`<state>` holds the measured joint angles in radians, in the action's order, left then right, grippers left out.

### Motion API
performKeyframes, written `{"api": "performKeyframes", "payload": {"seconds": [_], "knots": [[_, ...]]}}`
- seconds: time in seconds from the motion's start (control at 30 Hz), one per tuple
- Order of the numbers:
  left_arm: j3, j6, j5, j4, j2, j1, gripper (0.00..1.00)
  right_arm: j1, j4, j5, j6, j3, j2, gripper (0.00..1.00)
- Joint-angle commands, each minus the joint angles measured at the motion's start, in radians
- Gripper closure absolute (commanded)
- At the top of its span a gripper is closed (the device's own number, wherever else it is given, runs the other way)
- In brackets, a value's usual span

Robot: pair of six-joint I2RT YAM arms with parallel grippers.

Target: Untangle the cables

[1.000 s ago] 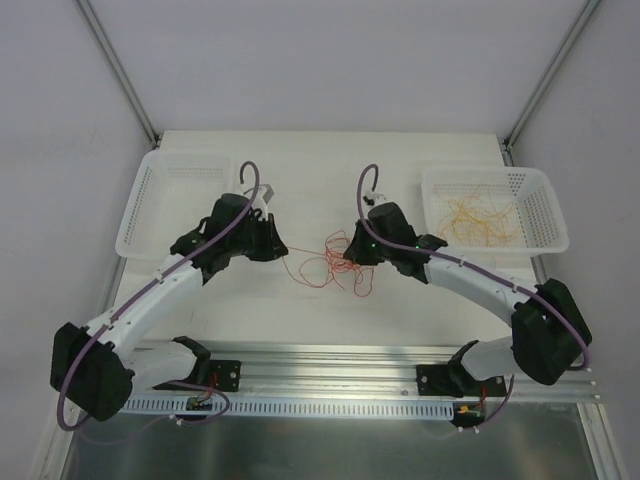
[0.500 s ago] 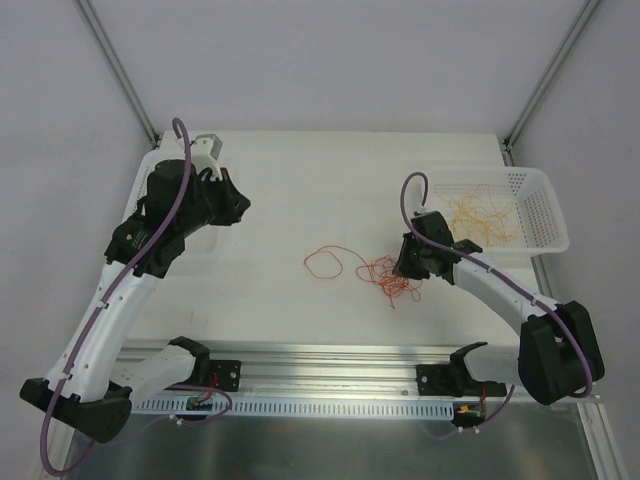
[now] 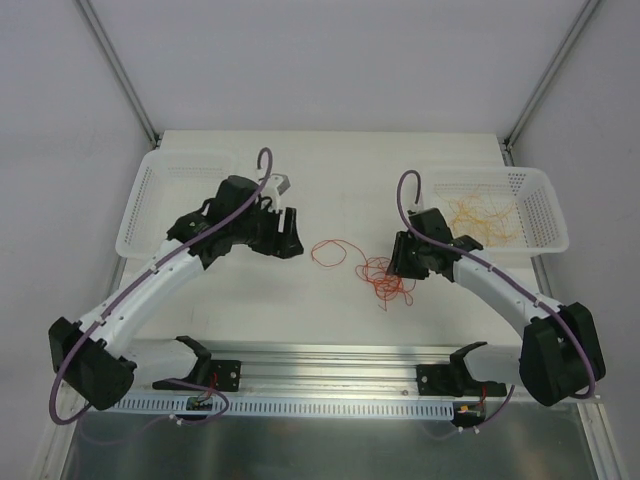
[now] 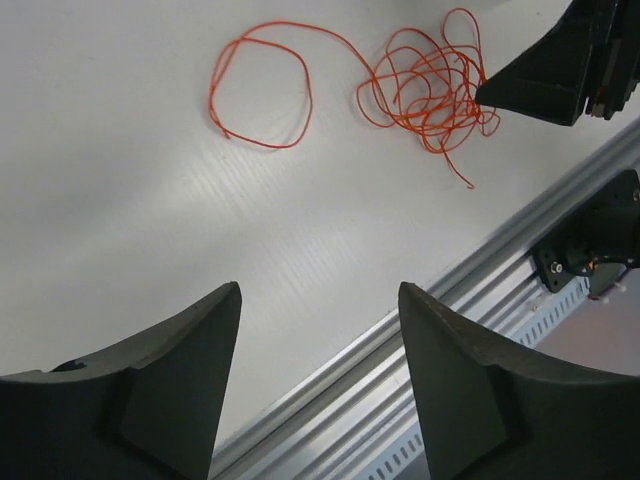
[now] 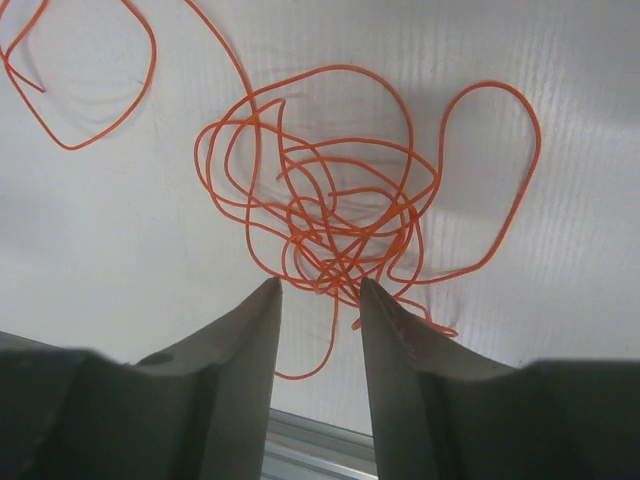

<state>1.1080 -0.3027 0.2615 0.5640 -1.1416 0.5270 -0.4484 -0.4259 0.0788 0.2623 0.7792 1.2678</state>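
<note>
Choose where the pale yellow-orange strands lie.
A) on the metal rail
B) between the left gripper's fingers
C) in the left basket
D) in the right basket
D: the pale strands lie inside the right basket, apart from the red tangle.

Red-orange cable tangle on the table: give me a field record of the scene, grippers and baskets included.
tangle: thin red-orange cables knotted in curly loops on the white table, centre-right
loose loop: single red-orange loop just left of the knot; link to it unclear
left gripper: open, holding nothing, over bare table
right gripper: open, fingertips hovering above the knot
right-side white mesh basket: holds paler yellow-orange strands
left-side white mesh basket: no strands visible
</note>
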Motion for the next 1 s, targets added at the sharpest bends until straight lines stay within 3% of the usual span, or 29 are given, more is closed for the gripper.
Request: {"api": "performKeyframes", "payload": {"seconds": [0.0, 0.07, 0.23, 0.33, 0.5, 0.7, 0.97], "knots": [[-0.004, 0.063, 0.016, -0.117, -0.096, 0.068, 0.34, -0.007, -0.071, -0.036, -0.028, 0.063, -0.06, 0.59], [0.022, 0.14, 0.019, -0.142, -0.154, 0.096, 0.27, -0.01, -0.112, -0.053, -0.034, 0.087, -0.076, 0.46], [0.145, 0.293, -0.021, -0.177, -0.371, 0.117, 0.26, -0.024, -0.177, -0.071, -0.043, 0.109, -0.16, 0.22], [0.203, 0.335, -0.033, -0.176, -0.481, 0.122, 0.27, -0.03, -0.215, -0.071, -0.038, 0.106, -0.22, 0.14], [0.22, 0.464, 0.008, -0.179, -0.598, 0.189, 0.28, -0.035, -0.231, -0.105, -0.029, 0.072, -0.3, 0.09], [0.251, 0.565, 0.004, -0.179, -0.716, 0.258, 0.37, -0.033, -0.244, -0.125, -0.008, 0.038, -0.352, 0.07], [0.308, 0.583, -0.194, -0.181, -0.859, 0.295, 0.5, -0.033, -0.238, -0.119, 0.008, -0.004, -0.386, 0.07]]}}
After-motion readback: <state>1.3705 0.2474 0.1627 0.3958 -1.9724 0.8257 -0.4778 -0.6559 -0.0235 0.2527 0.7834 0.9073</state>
